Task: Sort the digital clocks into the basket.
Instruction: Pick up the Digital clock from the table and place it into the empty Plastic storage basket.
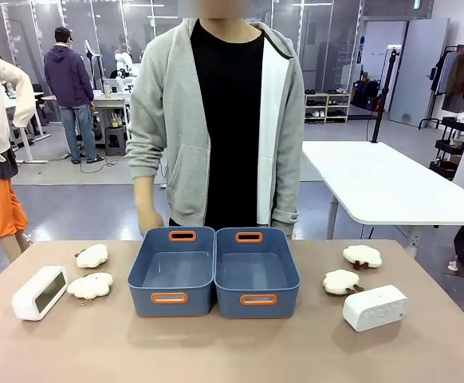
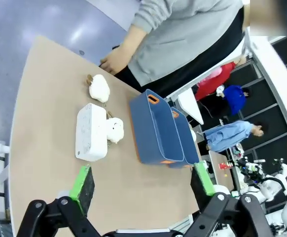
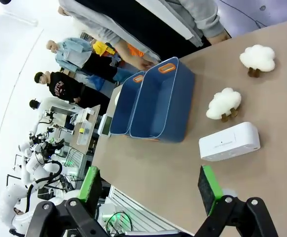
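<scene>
Two blue tubs stand side by side mid-table, the left basket [image 1: 172,271] and the right one [image 1: 257,273], both empty. A white digital clock with a grey screen [image 1: 39,292] lies at the far left, also seen in the left wrist view as a white brick [image 2: 90,132]. A white clock with a dotted front [image 1: 375,307] lies at the right, in the right wrist view [image 3: 229,142] too. My left gripper [image 2: 142,185] hangs open above the table, short of the screen clock. My right gripper [image 3: 151,183] is open too, high above the table, short of the dotted clock.
Fluffy cream sheep toys lie beside the clocks: two at the left [image 1: 89,286] [image 1: 92,256], two at the right [image 1: 341,282] [image 1: 362,256]. A person in a grey hoodie [image 1: 216,120] stands at the far edge behind the tubs, hands down.
</scene>
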`<state>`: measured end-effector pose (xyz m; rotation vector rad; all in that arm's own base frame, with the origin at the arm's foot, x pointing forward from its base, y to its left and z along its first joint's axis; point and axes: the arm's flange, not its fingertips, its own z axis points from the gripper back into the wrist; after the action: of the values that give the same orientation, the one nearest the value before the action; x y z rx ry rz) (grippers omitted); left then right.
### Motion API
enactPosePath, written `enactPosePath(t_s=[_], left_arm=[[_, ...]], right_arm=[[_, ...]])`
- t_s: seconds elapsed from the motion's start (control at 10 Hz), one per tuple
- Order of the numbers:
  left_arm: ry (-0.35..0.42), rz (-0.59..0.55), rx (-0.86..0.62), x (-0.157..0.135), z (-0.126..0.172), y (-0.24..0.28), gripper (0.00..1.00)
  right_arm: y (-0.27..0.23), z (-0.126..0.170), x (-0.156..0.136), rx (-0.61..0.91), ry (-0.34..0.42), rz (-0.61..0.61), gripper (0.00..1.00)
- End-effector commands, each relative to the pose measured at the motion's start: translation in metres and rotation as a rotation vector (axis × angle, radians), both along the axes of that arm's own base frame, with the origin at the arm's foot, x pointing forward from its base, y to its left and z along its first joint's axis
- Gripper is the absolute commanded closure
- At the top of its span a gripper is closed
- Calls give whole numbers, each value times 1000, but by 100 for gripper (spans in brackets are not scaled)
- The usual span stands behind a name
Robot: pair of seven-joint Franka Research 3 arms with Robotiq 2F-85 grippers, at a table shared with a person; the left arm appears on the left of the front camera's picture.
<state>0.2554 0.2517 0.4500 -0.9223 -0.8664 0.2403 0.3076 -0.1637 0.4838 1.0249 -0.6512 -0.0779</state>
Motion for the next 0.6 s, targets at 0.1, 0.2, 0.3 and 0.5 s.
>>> enactPosePath(t_s=[0.1, 0.2, 0.3, 0.5], left_arm=[[-24, -4, -2, -8, 1, 6, 0], [-24, -4, -2, -8, 1, 6, 0], [-24, -4, -2, -8, 1, 6, 0], [-24, -4, -2, -8, 1, 6, 0]], right_arm=[[6, -3, 7, 9, 4, 26, 0], [6, -3, 7, 9, 4, 26, 0], [6, -3, 7, 9, 4, 26, 0], [6, -3, 7, 9, 4, 26, 0]])
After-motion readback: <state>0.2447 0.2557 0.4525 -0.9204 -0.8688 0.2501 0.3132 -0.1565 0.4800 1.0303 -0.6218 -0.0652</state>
